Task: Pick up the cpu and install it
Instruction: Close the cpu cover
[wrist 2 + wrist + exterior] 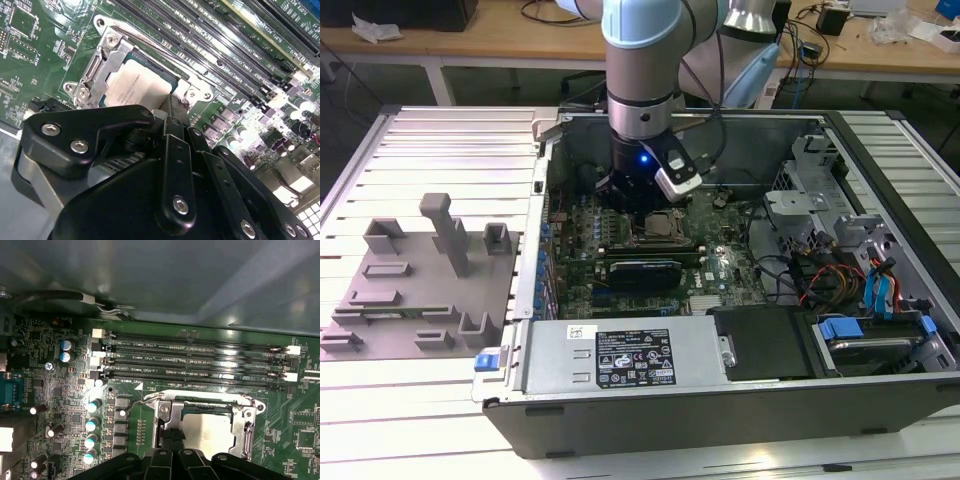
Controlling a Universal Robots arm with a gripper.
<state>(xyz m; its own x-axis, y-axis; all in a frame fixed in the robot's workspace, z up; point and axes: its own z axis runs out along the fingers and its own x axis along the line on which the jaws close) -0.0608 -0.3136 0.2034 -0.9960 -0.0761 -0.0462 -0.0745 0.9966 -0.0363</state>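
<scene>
Jaws: they're pinched shut. The gripper [172, 115] has its own black linkage partly in the way in both wrist views.
Gripper position: down low over the socket, nose right at one edge of the chip. Can't say whether it's actually touching.
CPU: the cpu [132, 87] is lying in the socket, silvery top up. It looks flat and square to the frame to me.
Socket frame: the bright metal socket frame [92, 75], screws at its corners, sits close around the chip.
Step in hand: I'd guess this is the seating part, not the pickup.
Doing it well: keep the chip dead level, corners lined up with the frame, no sideways drag, barely any downward push. If it's tilted it won't drop in cleanly.
RAM slots: four long RAM slots [200, 360] run just beside the socket.
Second wrist view: angled close-up. You get the chip's green rim and the frame screws.
First wrist view: this one adds the wire lever [131, 409] sticking out of the frame, plus a row of capacitors [92, 425] near it.
Exterior view: the arm [642, 60] comes straight down into the open PC case [720, 410]. A grey plastic fixture [420, 290] sits outside the case on the exterior view's left, well apart.
</scene>
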